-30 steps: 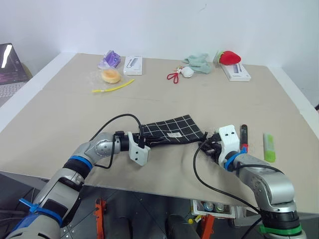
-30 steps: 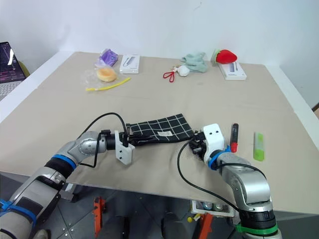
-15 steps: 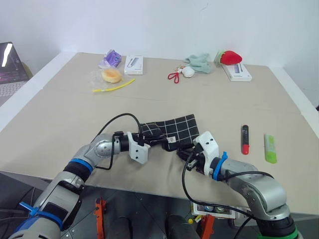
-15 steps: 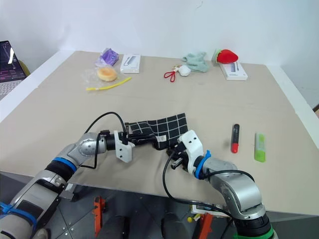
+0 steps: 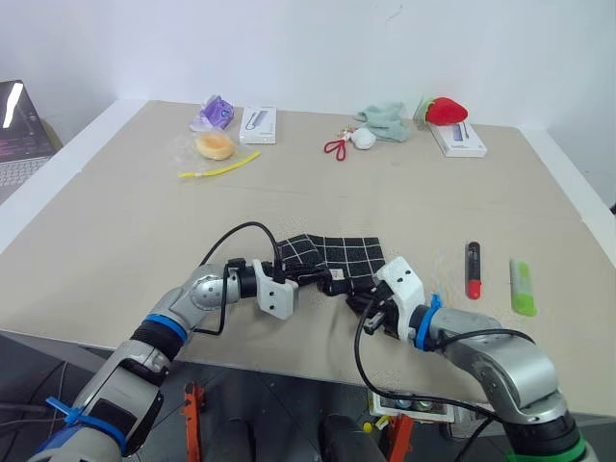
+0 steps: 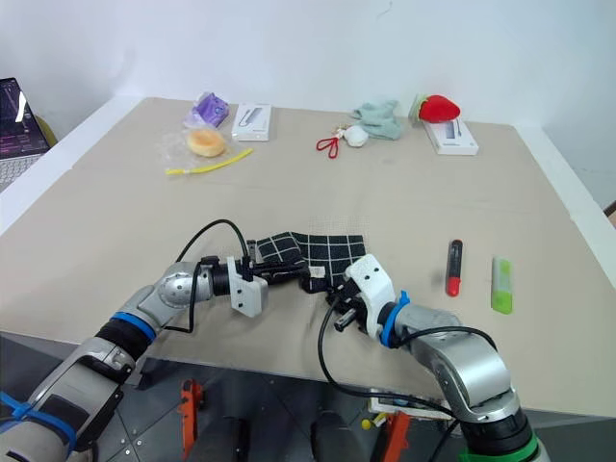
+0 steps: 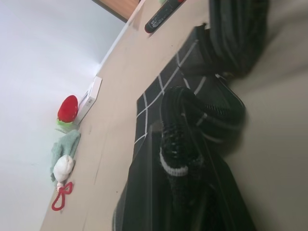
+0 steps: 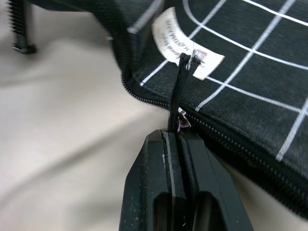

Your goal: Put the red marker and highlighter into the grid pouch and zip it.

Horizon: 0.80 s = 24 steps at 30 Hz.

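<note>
Right gripper [image 8: 175, 139] fingers pinched shut on the zipper pull cord [image 8: 179, 91], left gripper [image 5: 306, 280] clamped on the grid pouch [image 5: 342, 255] edge, red marker [image 5: 473, 269] and highlighter [image 5: 521, 287] lying on the table [image 5: 404, 202] right of the pouch

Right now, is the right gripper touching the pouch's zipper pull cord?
Touching. In the right wrist view the right gripper has its fingers shut on the black zipper pull cord, which runs from between the fingertips up across the grid pouch label.
</note>
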Each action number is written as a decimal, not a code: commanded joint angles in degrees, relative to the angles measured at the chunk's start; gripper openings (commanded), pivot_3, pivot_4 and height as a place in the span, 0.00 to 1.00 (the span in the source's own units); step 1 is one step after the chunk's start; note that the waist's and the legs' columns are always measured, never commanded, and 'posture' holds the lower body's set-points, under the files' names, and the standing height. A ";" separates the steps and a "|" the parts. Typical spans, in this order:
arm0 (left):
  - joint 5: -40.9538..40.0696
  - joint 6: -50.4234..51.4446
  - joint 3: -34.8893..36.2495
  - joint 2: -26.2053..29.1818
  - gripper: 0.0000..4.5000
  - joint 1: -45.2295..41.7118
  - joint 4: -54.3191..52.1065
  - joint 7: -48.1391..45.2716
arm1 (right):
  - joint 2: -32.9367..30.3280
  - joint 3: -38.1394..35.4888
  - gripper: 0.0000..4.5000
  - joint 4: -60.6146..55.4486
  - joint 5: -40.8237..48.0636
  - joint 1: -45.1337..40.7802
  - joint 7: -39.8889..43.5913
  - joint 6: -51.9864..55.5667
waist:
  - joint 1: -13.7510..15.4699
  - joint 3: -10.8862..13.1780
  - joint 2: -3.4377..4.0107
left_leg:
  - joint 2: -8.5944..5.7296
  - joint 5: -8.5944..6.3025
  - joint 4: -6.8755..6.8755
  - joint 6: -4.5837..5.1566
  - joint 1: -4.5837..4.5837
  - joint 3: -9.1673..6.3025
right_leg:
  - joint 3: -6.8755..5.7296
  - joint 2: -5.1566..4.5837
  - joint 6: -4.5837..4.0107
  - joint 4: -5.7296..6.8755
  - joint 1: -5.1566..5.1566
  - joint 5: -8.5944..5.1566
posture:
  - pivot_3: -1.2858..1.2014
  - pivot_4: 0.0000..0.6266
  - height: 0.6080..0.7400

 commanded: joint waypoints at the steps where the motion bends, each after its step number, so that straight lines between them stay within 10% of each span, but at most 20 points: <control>1: -0.97 1.01 -0.17 -0.09 0.00 1.00 -1.75 -1.03 | 0.78 0.90 0.00 -2.92 1.05 -0.19 0.05 0.71 | 0.00 0.00 0.00 | 0.00 0.00 0.00 0.00 0.00 -0.02 | -0.01 0.01 -0.01 0.00 0.00 0.00 | 0.52 0.24 0.91; 10: -1.65 2.37 -0.01 -0.67 0.00 0.79 -2.52 -1.52 | 6.17 4.67 0.00 -6.10 2.83 -2.05 -0.64 2.47 | -0.03 0.03 -0.02 | 0.01 0.00 -0.02 0.00 -0.09 -0.14 | -0.12 0.03 -0.07 0.01 -0.05 -0.04 | 0.52 0.24 0.91; 24: -2.52 3.36 0.49 0.22 0.00 1.94 -3.75 -1.90 | -0.28 -8.48 0.00 -5.28 5.96 1.72 3.96 -2.36 | -0.02 0.06 -0.05 | 0.02 0.00 -0.02 0.00 -0.16 -0.25 | -0.25 0.04 -0.11 0.00 -0.06 -0.06 | 0.52 0.24 0.91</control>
